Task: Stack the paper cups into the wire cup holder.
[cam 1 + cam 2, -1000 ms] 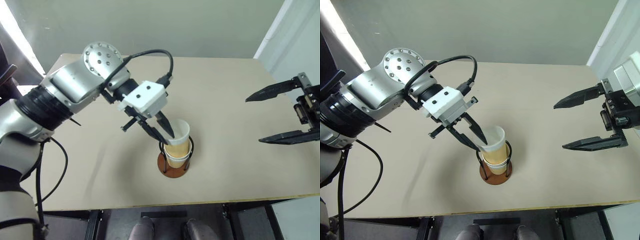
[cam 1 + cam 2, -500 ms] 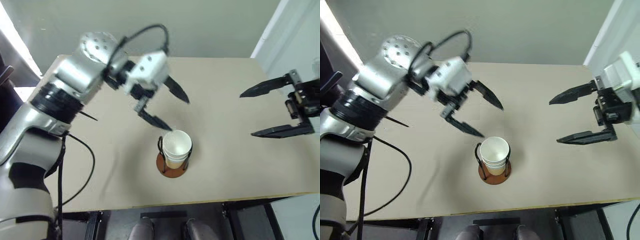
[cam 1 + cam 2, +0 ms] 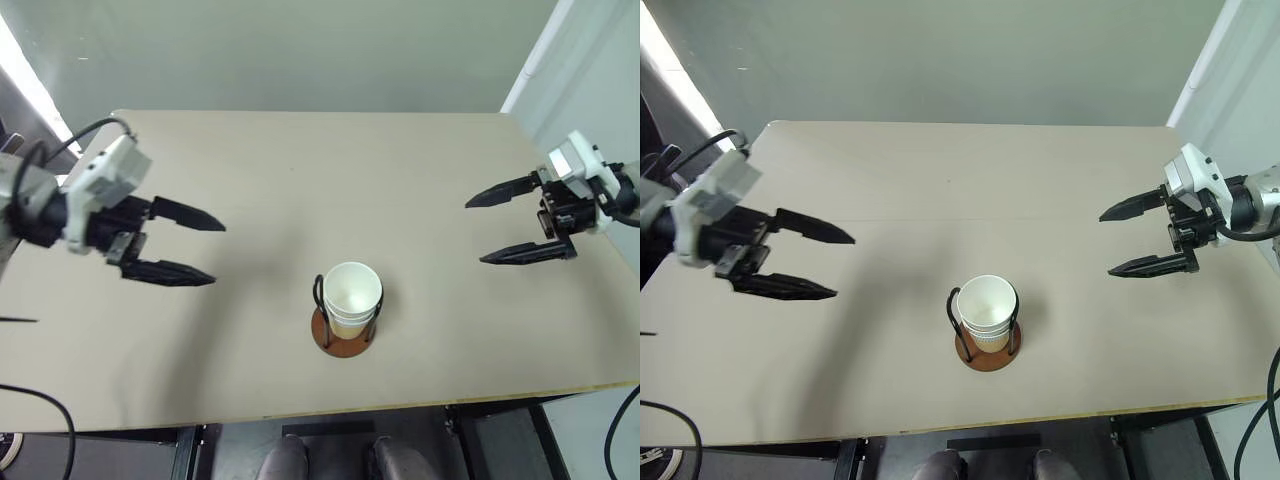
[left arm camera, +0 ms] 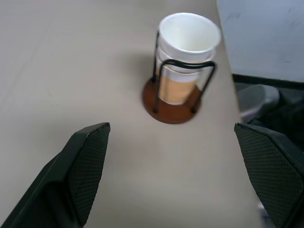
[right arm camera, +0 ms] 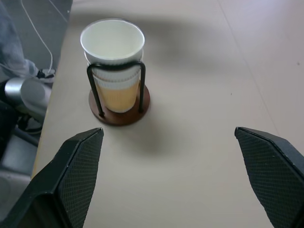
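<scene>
Since a second ago the left gripper (image 3: 208,250) has let go of the top cup and swung away to the left side of the table, its fingers now spread wide; the right gripper (image 3: 478,232) has eased a little inward with its fingers spread as before.

Nearest, the front edge of the beige table (image 3: 150,370) runs across the head views, with dark floor below it. Just back from that edge, about midway across, stands the wire cup holder (image 3: 343,333), its reddish-brown disc flat on the table and its black wire loops upright. The paper cups (image 3: 352,297) sit nested inside it, upright, white mouth open upward, the rims rising above the wires.

Farther back, both arms hang over the table, one at each side. Each gripper points inward toward the middle and slightly downward, empty. The cups and holder lie between the two grippers, well apart from both and closer to the front edge than either.

Beyond the table's far edge is a plain grey-green wall (image 3: 300,50), with a white panel (image 3: 590,70) at the right.
</scene>
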Motion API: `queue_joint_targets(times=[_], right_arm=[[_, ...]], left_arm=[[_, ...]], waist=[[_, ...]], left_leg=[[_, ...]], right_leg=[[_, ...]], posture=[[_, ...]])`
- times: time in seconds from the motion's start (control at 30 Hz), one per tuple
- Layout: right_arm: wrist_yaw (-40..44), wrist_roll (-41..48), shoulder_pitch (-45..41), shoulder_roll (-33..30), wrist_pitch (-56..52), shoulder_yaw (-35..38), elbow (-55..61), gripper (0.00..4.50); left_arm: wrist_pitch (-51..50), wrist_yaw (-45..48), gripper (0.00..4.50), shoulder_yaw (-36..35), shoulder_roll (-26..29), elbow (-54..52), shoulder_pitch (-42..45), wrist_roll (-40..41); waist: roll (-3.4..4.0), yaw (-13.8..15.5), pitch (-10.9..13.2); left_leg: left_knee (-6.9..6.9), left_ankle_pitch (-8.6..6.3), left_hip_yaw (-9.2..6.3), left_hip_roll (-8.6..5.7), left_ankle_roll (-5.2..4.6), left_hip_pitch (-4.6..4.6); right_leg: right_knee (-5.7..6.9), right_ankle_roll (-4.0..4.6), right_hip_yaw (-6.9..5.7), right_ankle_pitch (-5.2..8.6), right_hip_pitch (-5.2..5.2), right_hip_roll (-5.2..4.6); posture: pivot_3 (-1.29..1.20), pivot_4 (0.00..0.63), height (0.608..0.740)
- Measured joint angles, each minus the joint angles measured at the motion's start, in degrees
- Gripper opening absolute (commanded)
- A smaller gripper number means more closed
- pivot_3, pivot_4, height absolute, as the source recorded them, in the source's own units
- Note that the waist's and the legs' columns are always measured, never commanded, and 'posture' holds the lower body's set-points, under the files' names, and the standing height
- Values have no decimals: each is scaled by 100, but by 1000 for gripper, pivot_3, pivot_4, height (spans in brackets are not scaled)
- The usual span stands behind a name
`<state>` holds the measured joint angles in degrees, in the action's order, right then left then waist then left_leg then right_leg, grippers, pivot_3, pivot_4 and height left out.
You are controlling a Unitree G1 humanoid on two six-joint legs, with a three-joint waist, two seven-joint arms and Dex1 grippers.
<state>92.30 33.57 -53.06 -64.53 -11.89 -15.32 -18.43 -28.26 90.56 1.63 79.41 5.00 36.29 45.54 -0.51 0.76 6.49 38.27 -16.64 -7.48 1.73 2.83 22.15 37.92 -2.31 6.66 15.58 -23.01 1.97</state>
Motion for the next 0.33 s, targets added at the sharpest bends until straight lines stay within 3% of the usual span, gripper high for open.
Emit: queue_joint_targets(times=[0.17,0.33], right_arm=[[0,20,-38,-184,295,-281,-441,4500],[1,63,-193,-157,439,-609,-666,4500]], left_arm=[[-376,-8,4468,-1455,154,-81,-1329,12],[-552,-13,4468,-1941,7,-307,-1825,-11]], waist=[[2,-41,-1],[1,-52,-1]], left_leg=[[-4,-1,2,1,-7,-27],[-2,-2,2,3,-8,-25]], right_leg=[[10,6,2,-1,20,-7],[9,17,-2,-6,18,-7]], posture=[[0,150,740],[0,150,740]])
